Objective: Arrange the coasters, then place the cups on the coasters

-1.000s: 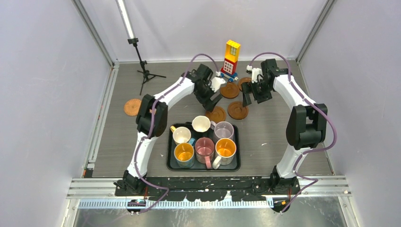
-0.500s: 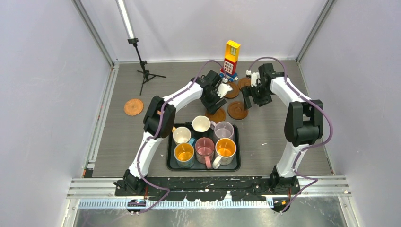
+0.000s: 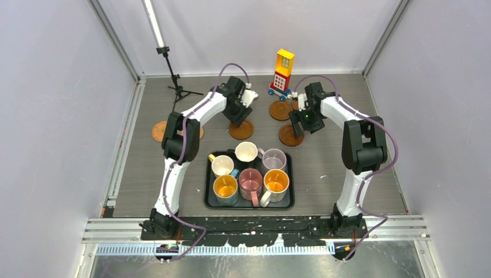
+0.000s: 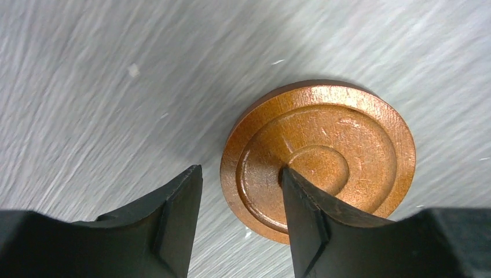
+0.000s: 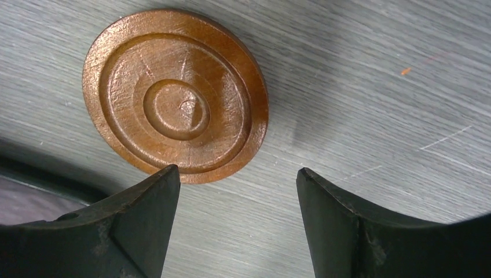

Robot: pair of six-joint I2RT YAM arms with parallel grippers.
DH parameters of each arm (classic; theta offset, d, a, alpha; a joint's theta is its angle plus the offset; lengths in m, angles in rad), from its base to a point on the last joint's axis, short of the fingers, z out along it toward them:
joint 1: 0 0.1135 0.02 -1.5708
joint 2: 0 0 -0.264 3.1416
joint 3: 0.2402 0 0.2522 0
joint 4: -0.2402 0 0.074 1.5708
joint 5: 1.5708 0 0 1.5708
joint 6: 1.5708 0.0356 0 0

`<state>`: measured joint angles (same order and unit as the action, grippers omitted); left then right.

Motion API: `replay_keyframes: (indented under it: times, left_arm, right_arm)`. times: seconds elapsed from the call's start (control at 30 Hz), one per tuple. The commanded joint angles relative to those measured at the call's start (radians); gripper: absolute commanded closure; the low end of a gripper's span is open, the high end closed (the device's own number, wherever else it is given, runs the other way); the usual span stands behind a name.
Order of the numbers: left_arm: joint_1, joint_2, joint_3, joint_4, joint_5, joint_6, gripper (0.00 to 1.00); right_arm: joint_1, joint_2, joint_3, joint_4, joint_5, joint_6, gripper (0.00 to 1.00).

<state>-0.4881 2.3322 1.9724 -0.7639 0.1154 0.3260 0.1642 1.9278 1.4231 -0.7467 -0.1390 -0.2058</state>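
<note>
The step in hand looks like spacing the coasters out beyond the black tray [image 3: 249, 207]. The left fingers [image 4: 173, 231] stand half-spread astride the near rim of the left coaster [image 4: 324, 162]. One tip rests on its central ring and the other sits just beside the rim, with a sliver of tabletop [image 3: 347, 168] between, so it does not look clamped. To shift it well, I judge that the resting tip needs steady downward pressure and a slow slide, so the disc neither tips nor skids. The right fingers [image 5: 139, 220] are wide and hold nothing. The right coaster [image 5: 175, 95] lies flat just beyond their tips, so they must reach over its rim before closing. The mugs [image 3: 251, 179] wait in the tray. Compared with a second ago, the left coaster lies farther left and farther from the tray, and the left arm has swung with it.
</note>
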Motion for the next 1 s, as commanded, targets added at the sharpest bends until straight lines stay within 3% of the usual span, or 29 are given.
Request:
replay_keyframes:
  times: [0.0, 0.43, 0.67, 0.97]
  left_arm:
    - [0.062, -0.039, -0.045, -0.011, -0.077, 0.035, 0.46]
    - [0.090, -0.168, -0.255, 0.010, -0.038, 0.096, 0.46]
    - [0.096, -0.193, -0.246, 0.009, -0.037, 0.082, 0.25]
    - [0.152, -0.216, -0.200, -0.014, -0.001, -0.005, 0.18]
  right_arm:
    - [0.025, 0.013, 0.005, 0.047, 0.041, 0.015, 0.23]
    - [0.077, 0.087, 0.041, 0.058, 0.082, 0.042, 0.34]
    - [0.120, 0.133, 0.076, 0.079, 0.136, 0.054, 0.37]
    - [0.169, 0.214, 0.161, 0.081, 0.201, 0.065, 0.40]
